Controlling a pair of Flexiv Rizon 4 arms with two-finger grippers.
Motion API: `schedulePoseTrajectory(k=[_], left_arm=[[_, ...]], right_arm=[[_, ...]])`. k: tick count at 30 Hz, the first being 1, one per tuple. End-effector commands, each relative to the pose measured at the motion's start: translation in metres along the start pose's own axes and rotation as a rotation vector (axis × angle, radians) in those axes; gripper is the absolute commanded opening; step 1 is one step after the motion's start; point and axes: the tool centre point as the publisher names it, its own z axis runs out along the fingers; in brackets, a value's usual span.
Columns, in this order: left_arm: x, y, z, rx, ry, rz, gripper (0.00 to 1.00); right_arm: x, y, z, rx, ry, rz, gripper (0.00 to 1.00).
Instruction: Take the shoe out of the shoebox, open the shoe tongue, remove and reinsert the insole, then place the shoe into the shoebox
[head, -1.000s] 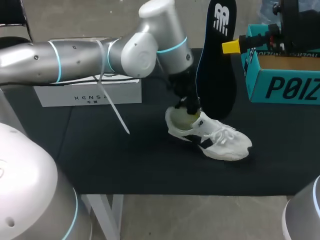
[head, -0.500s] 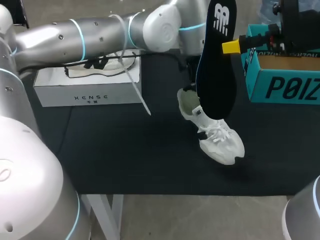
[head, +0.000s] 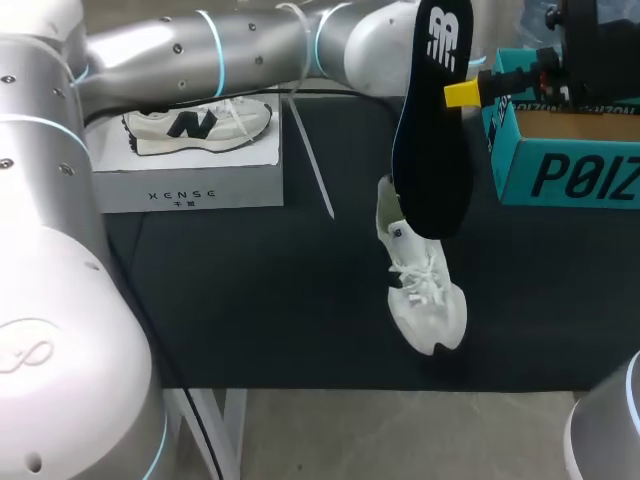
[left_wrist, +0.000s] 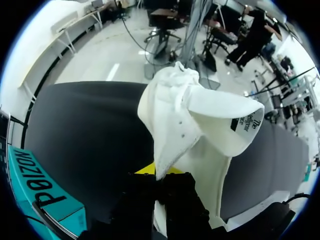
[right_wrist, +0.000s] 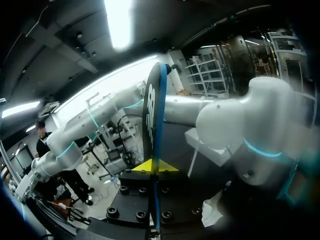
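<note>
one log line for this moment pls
left gripper: shut on white shoe, heel end | right gripper: shut on black insole, upright | step: insole out, not reinserted

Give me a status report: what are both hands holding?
Left hand shut on white shoe. Right hand shut on black insole, upright, out of the shoe. Teal shoebox off to the right, not in the way.

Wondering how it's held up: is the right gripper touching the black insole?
Touching. The right wrist view shows the insole standing edge-on, pinched between the yellow tips of the right gripper.
</note>
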Motion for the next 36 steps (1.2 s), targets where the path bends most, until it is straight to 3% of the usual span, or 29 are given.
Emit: schedulePoseTrajectory(k=[1,17,19,21,24,26,27,36], left_arm=[[-0.006,-0.002,0.008,-0.013,0.039,0.020,0.00],[-0.026,-0.001,0.041,-0.055,-0.010,0.080,0.00],[-0.028,0.001,0.045,-0.110,-0.026,0.105,0.00],[-0.030,-0.001,0.046,-0.071,-0.017,0.093,0.00],[-0.031,-0.001,0.049,-0.071,-0.018,0.095,0.00],[-0.032,0.000,0.047,-0.087,-0.042,0.092,0.75],[-0.034,0.000,0.044,-0.066,-0.052,0.081,1.00],[-0.036,0.003,0.006,-0.045,-0.214,0.039,1.00]], right_arm=[[-0.002,0.001,0.002,0.003,0.002,0.001,0.00],[-0.002,0.001,0.002,0.003,0.002,0.001,0.00],[-0.002,0.001,0.002,0.003,0.002,0.001,0.00],[-0.002,0.001,0.002,0.003,0.002,0.001,0.00],[-0.002,0.001,0.002,0.003,0.002,0.001,0.00],[-0.002,0.001,0.002,0.003,0.002,0.001,0.00],[-0.002,0.001,0.002,0.003,0.002,0.001,0.00],[-0.002,0.001,0.002,0.003,0.002,0.001,0.00]])
